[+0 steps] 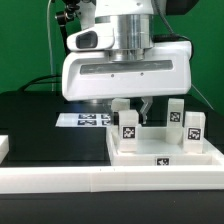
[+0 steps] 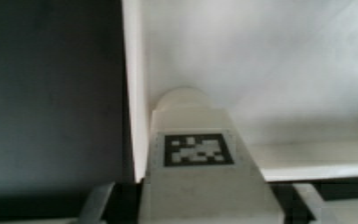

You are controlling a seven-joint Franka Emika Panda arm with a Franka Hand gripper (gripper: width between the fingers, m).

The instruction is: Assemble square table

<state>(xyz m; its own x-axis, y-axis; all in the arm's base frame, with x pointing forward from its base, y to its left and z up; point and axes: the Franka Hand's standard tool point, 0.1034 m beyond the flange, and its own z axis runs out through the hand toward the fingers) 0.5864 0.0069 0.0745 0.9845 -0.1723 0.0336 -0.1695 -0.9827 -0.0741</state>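
Gripper [image 1: 133, 108] clamped on one leg [image 2: 197, 140] over top [image 1: 140, 150], far side. Approx. 3 other legs [image 1: 128, 128] upright on the top; seating unclear. Assy part done, held leg pending.

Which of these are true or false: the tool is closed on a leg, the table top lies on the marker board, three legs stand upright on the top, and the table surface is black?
1. The tool is closed on a leg. True: the wrist view shows the tagged leg between the fingers.
2. The table top lies on the marker board. False: the board lies apart, toward the exterior view's left.
3. Legs stand upright on the top. True: at least three show, such as one at the exterior view's right.
4. The table surface is white. False: it is black.
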